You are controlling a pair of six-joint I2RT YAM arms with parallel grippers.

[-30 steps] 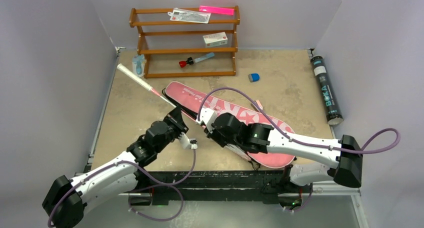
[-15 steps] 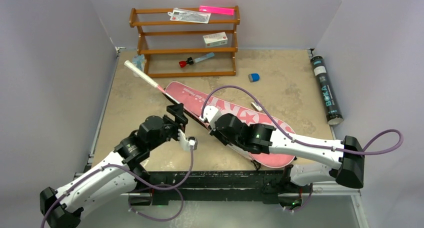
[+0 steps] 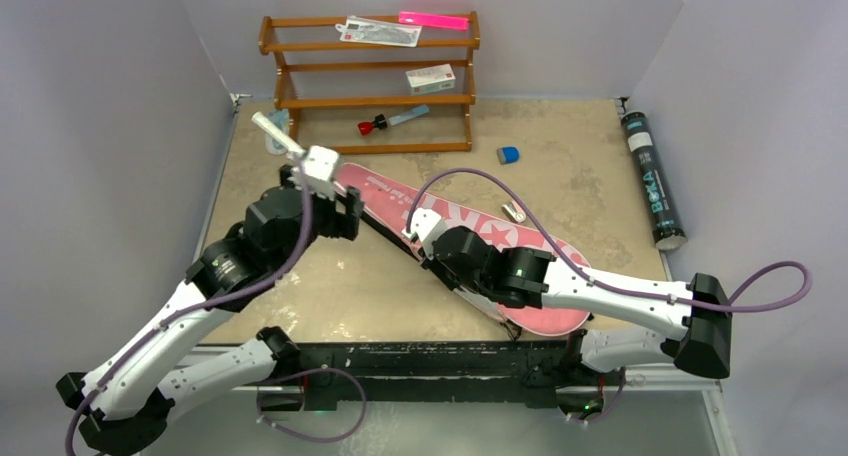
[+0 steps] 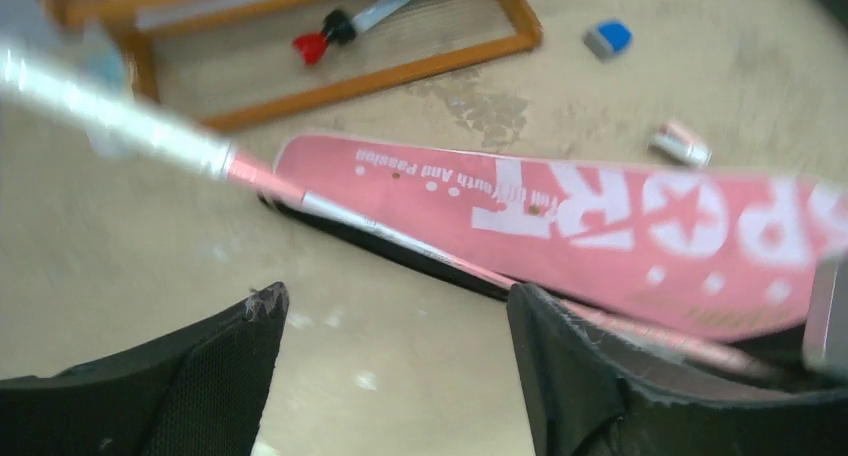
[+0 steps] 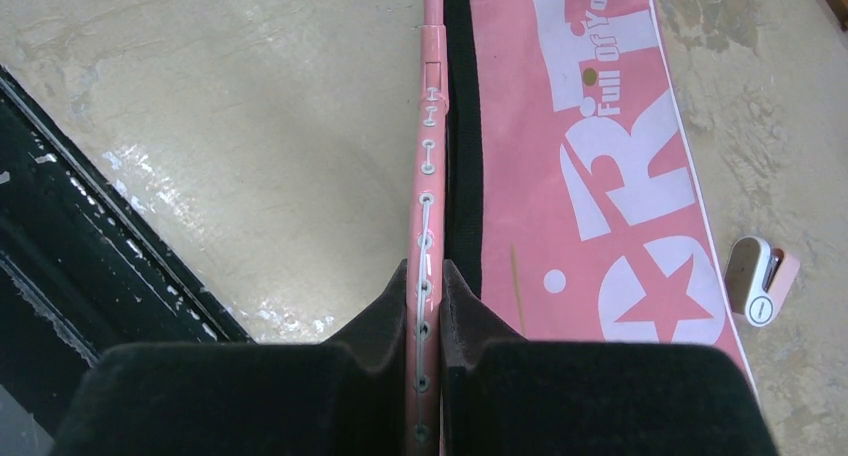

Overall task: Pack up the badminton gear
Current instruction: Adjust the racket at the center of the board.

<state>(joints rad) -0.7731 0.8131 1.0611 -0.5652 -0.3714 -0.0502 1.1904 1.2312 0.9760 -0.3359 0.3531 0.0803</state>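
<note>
Grey walls close in a mottled beige tabletop [image 3: 580,191] with a wooden rack [image 3: 370,101] at its far edge. Our right claw [image 5: 424,276] is clenched on the rim of the pink racket [image 5: 428,156], one finger on each side of the strung frame. Just to that claw's right, touching the frame along a black-lined edge, lies the pink SPORT bag [image 5: 600,176]. We cannot tell whether the racket head sits partly inside it. A small white and pink clip-like piece [image 5: 760,276] rests on the table just beyond the bag's other edge. Our left claw [image 4: 395,311] hangs with its fingers spread wide and nothing between them. The racket's thin shaft [image 4: 400,238] runs just ahead of its fingertips. The white handle [image 3: 272,131] reaches out to that claw's left, toward the rack's foot. Well off to the right of both claws, the black BOKA tube [image 3: 650,181] lies along the table's right edge.
</note>
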